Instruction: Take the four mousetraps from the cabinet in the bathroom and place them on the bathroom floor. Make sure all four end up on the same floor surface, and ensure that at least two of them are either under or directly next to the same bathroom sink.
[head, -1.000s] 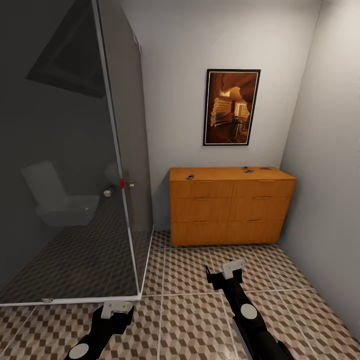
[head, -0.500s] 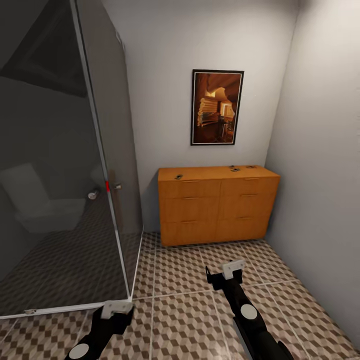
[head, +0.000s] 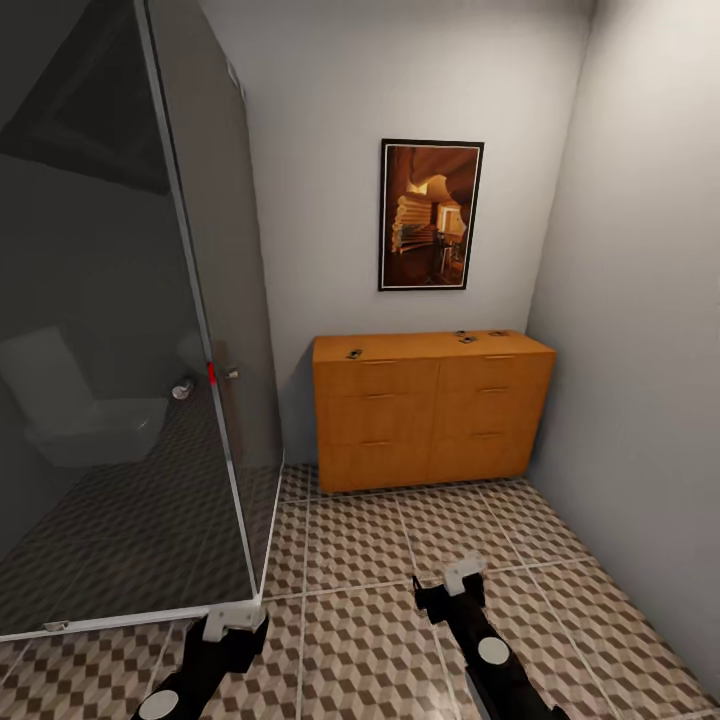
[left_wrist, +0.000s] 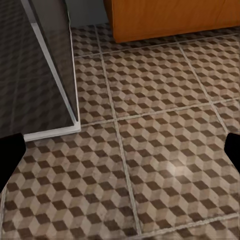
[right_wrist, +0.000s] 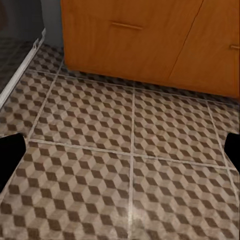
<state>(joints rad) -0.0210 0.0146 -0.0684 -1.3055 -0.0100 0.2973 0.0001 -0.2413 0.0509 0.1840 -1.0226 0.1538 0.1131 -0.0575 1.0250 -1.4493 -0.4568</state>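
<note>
Four small dark mousetraps (head: 354, 353) showed on top of the cabinet (head: 430, 410), one near its left end and three close together toward the right. That orange-brown cabinet stood against the far wall under a framed picture (head: 430, 215), on the bathroom floor (head: 350, 540). Both the left gripper (head: 232, 622) and right gripper (head: 462, 578) hung low over the tiles with fingers spread wide and empty, beside a glass shower wall (head: 110, 330).

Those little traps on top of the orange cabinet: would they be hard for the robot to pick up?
Probably fiddly. The mousetraps look tiny and flat on the cabinet top, so fingers have little edge to catch. They look light, so a nudge may slide them along the smooth wood. Being flat, they shouldn't roll or tip.
</note>
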